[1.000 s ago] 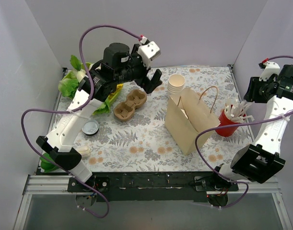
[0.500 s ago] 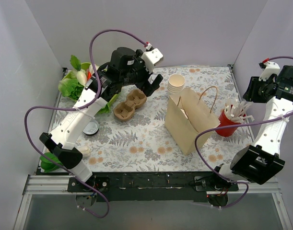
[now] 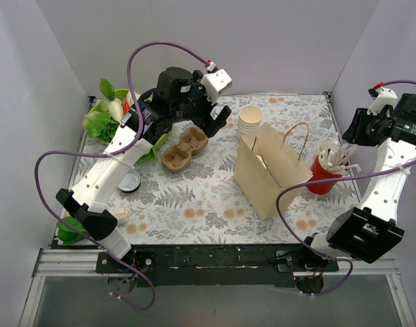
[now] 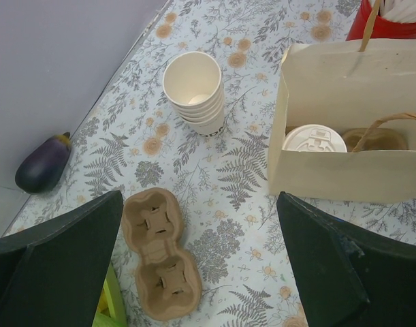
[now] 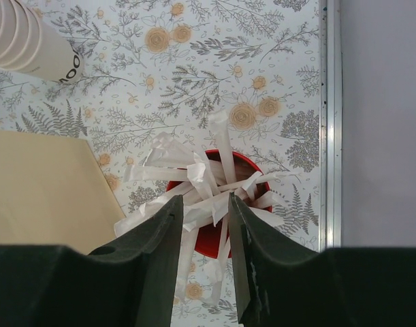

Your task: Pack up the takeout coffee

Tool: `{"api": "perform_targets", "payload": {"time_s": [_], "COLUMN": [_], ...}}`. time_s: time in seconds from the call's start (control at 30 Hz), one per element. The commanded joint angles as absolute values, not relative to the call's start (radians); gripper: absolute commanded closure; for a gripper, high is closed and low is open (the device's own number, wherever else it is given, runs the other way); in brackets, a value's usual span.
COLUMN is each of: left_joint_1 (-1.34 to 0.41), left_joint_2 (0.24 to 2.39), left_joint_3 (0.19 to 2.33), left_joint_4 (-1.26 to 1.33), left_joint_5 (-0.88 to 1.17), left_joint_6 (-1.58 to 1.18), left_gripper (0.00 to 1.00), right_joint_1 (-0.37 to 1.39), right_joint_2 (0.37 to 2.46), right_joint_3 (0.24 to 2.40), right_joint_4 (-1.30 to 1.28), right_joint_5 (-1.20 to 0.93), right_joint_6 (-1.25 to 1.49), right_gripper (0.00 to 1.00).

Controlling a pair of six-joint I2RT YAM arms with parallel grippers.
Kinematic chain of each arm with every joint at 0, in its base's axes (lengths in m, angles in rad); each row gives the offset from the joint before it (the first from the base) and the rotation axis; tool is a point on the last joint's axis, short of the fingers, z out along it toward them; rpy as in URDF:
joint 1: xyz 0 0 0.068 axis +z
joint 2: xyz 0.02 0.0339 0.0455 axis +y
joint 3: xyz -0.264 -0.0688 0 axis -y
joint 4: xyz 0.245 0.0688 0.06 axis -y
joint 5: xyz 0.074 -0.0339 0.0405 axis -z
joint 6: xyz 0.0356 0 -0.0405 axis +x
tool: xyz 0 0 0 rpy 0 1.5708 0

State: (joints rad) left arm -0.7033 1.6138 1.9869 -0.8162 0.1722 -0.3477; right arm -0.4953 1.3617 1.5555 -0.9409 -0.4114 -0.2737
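The takeout coffee stands inside the brown paper bag, and only its white lid shows. From above, the bag sits mid-table. My left gripper hangs wide open and holds nothing, above the table beside a cardboard cup carrier; in the top view this gripper is left of the bag. My right gripper hovers over a red cup of straws, its jaws narrow but apart. Wrapped straws show through the gap; I cannot tell whether they touch the fingers.
A stack of lidless cream cups stands just behind the bag. The carrier lies left of centre, with a loose lid nearer the front. Greens lie by the left wall and an eggplant by the back wall. The table's metal edge runs right of the red cup.
The left arm has come down slightly over the last second. The right arm has barely moved above the straws.
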Motion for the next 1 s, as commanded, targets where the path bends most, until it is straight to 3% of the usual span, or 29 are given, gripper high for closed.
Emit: {"api": "perform_targets", "payload": {"time_s": [0.0,0.83,0.97], "left_joint_1": [-0.699,-0.7,-0.699], "left_joint_2": [1.552,1.497,1.5], "left_joint_3": [2.016,1.948,1.948], "left_joint_4": [-0.824,-0.839,-0.841], "left_joint_5": [0.209,0.23,0.232], "left_joint_6": [-0.344,-0.334,-0.334], "left_gripper": [0.02,0.02,0.02], "right_joint_1": [-0.499,-0.499,-0.499], "right_joint_2": [1.339,1.423,1.437], "right_joint_3": [1.589,1.585,1.583], "right_joint_4": [-0.951,-0.92,-0.91], "right_joint_5": [-0.439,-0.334,-0.336], "right_joint_6": [-0.259,-0.279,-0.273], "right_gripper": [0.59,0.59,0.63]}}
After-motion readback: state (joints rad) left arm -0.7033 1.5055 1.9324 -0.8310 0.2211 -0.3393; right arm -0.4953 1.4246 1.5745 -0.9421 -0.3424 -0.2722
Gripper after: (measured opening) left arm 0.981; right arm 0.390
